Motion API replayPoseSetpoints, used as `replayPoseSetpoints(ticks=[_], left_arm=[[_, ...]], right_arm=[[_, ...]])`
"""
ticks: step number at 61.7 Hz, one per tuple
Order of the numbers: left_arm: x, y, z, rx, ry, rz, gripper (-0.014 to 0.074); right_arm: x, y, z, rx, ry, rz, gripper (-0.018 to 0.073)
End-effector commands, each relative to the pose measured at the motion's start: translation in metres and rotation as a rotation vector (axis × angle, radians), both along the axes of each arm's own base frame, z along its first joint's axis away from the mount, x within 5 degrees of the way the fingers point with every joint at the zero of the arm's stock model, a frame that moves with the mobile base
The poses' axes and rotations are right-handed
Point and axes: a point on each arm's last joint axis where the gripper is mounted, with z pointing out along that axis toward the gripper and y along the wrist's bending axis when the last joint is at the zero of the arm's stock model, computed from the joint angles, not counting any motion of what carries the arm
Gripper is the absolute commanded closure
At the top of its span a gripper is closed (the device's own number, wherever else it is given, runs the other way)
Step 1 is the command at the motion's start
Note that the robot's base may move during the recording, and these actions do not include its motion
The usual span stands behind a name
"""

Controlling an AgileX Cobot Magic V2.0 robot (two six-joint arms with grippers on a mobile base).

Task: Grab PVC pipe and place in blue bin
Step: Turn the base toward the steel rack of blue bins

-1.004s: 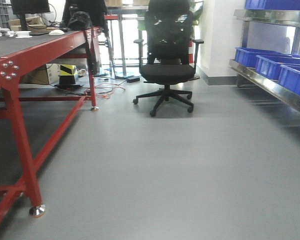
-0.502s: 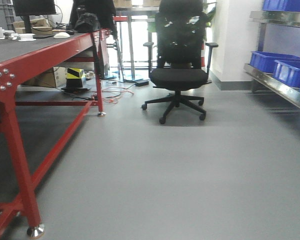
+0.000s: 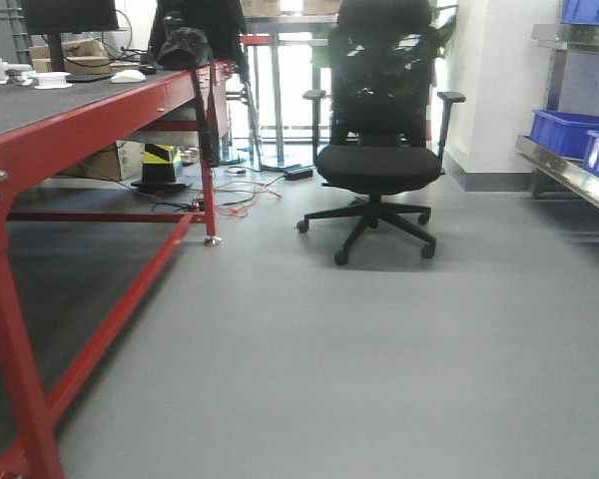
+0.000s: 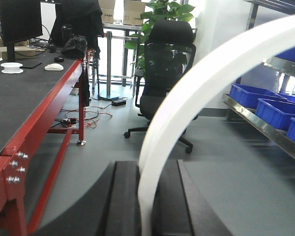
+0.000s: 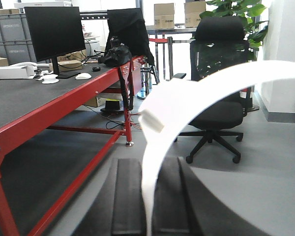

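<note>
In the left wrist view a white curved PVC pipe (image 4: 187, 98) arcs up to the right from between the black fingers (image 4: 125, 196) of my left gripper (image 4: 148, 164), which is shut on it. The right wrist view shows a white curved PVC pipe (image 5: 196, 93) with a thicker fitting end (image 5: 155, 118). My right gripper (image 5: 148, 162) is shut on it. Blue bins (image 4: 275, 110) sit on a metal shelf at the right and also show at the right edge of the front view (image 3: 564, 135). Neither gripper nor pipe appears in the front view.
A long red-framed table (image 3: 90, 110) with a monitor and small items runs along the left. A black office chair (image 3: 379, 160) stands ahead on the grey floor, with cables (image 3: 240, 200) beside the table leg. The metal shelf (image 3: 579, 180) lines the right wall.
The front view has advanced and swung left. The chair looks nearer and further right, and one blue bin has slid out past the right edge.
</note>
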Motion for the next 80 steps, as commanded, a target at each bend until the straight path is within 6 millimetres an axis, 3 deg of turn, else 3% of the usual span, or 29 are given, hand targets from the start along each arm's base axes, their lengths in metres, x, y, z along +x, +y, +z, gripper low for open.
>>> replayPoseSetpoints(ticks=[1,80], left_arm=[[-0.0014,0.0000,0.0030,-0.017,-0.031,-0.002,0.0707],[-0.0014,0.0000,0.0030,-0.017,-0.031,-0.002,0.0707]], right_arm=[[-0.0010,-0.0001,0.0023,-0.004,-0.030,0.003,0.0727],[-0.0010,-0.0001,0.0023,-0.004,-0.030,0.003,0.0727]])
